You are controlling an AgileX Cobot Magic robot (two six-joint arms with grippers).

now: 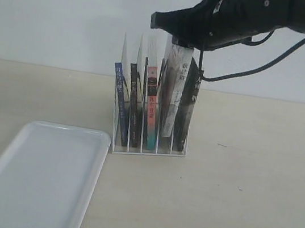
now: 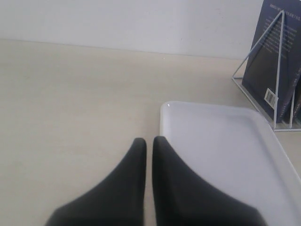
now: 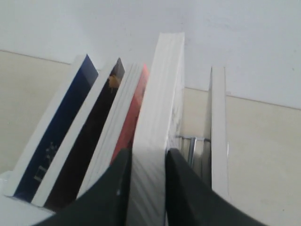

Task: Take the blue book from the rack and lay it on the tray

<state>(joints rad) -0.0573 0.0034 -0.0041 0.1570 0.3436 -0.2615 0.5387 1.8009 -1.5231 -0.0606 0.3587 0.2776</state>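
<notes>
The blue book stands in the leftmost slot of the white wire rack; its dark blue back cover shows through the rack's rods. My right gripper is above the rack, shut on the top of a thick grey-white book in the fourth slot, which sits higher than the other books. In the right wrist view the fingers press both sides of its page block, and the blue book lies far to one side. My left gripper is shut and empty beside the white tray.
The tray lies flat on the beige table in front and to the left of the rack. A black-spined book, a pink-and-teal-spined book and a black-covered book also stand in the rack. A white wall lies behind.
</notes>
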